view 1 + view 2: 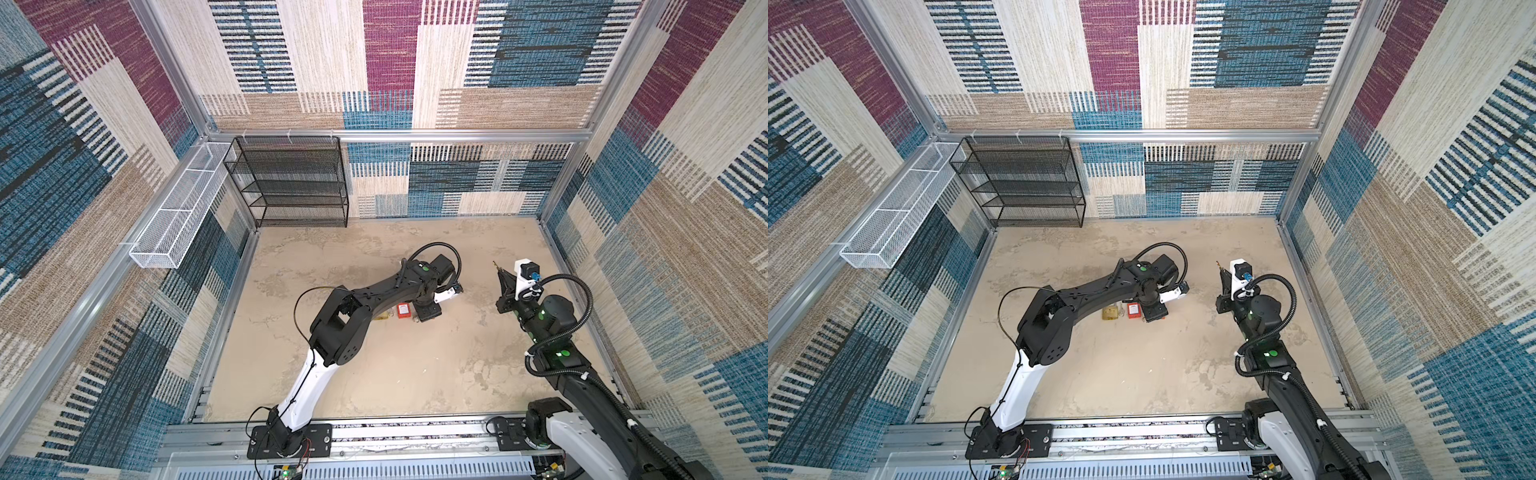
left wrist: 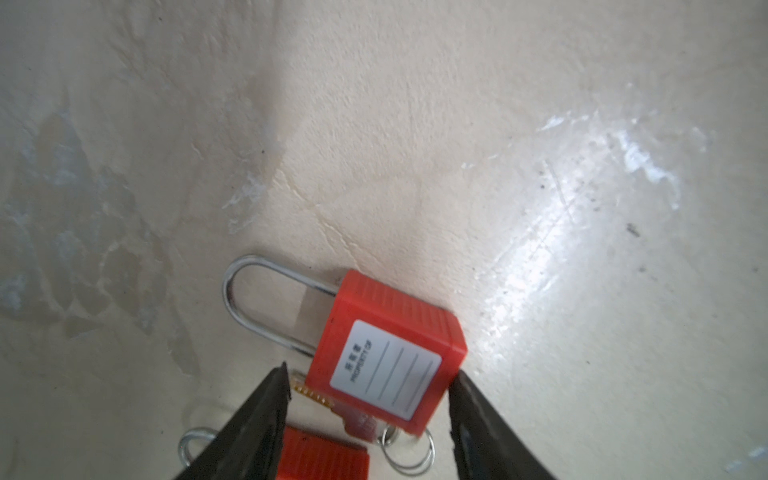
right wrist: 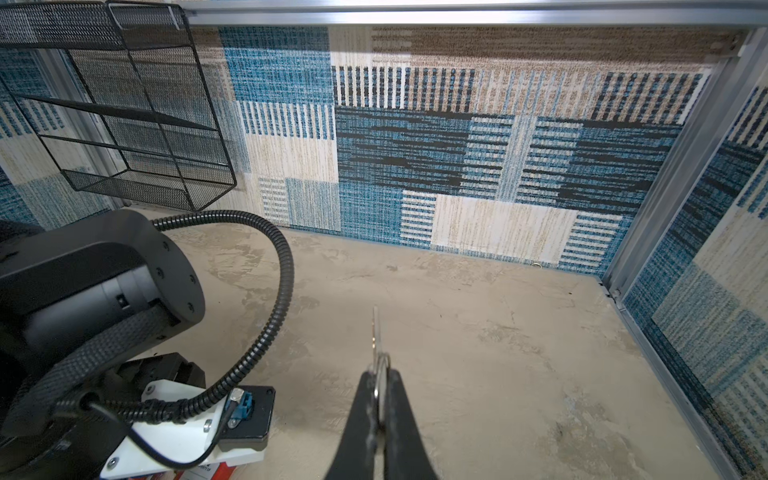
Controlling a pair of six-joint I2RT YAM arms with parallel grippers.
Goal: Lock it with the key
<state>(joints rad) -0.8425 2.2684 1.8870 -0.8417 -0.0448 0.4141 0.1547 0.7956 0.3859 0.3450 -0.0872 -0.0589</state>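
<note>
- Left gripper (image 2: pixel 370 374) is down low, jaws spread either side of red padlock (image 2: pixel 390 357), which lies flat on table (image 2: pixel 415 124); not clamped.
- Right gripper (image 3: pixel 378 376) is clenched on key (image 3: pixel 375 328) and its ring, held aloft, well apart from the padlock.
- Step: securing padlock. Next probably clamp body, then aim key at keyhole.
- Count: one held key, one brass padlock (image 1: pixel 1109 313), one labelled red padlock, second red block (image 2: pixel 324 457) partly hidden.
</note>
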